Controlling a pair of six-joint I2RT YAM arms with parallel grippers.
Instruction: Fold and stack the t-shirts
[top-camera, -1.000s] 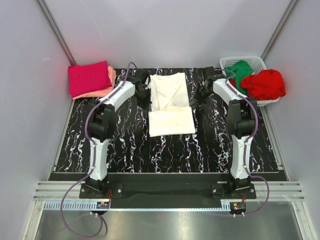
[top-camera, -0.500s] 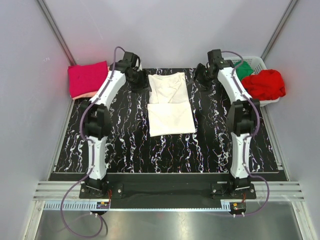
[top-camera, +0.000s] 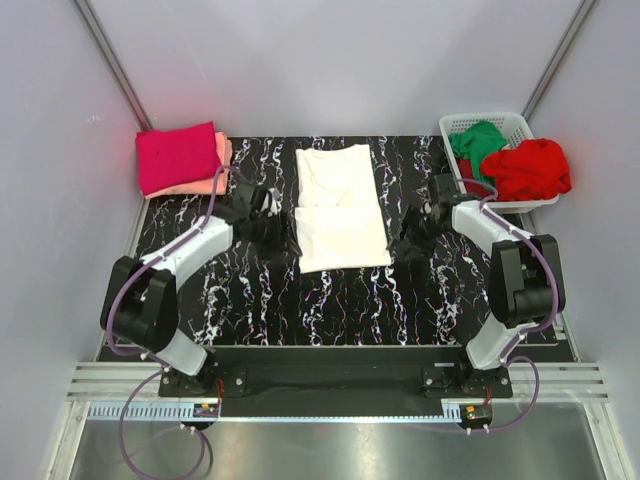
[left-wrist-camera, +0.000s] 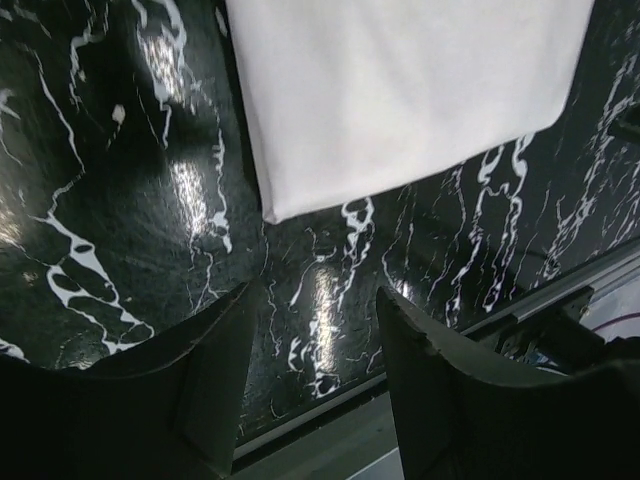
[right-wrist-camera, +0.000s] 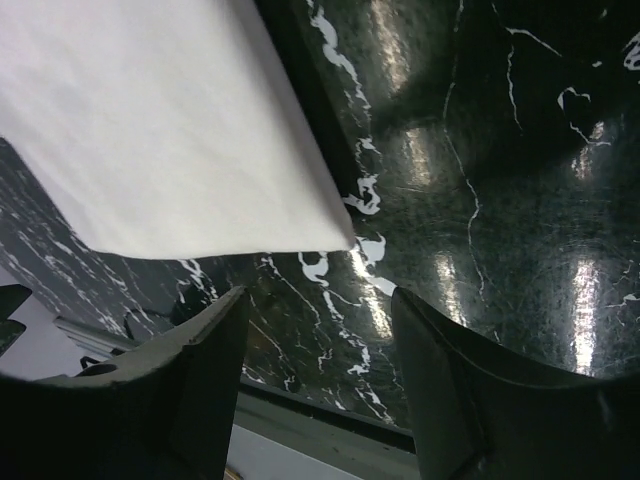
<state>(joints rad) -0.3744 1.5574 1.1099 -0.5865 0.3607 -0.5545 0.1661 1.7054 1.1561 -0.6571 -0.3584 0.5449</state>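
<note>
The partly folded white cotton t-shirt (top-camera: 340, 205) lies mid-table on the black marbled tabletop (top-camera: 340, 310). The left gripper (top-camera: 280, 240) and right gripper (top-camera: 408, 240) flank its near corners, jaws parted and empty. The next fold likely calls for pinching both corners and carrying them over the far half.

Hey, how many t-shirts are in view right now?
5: the white t-shirt mid-table, the magenta t-shirt stacked on the salmon-pink t-shirt at the far left, the green t-shirt in the basket, the red t-shirt draped over its right rim. Others may be hidden inside.
</note>
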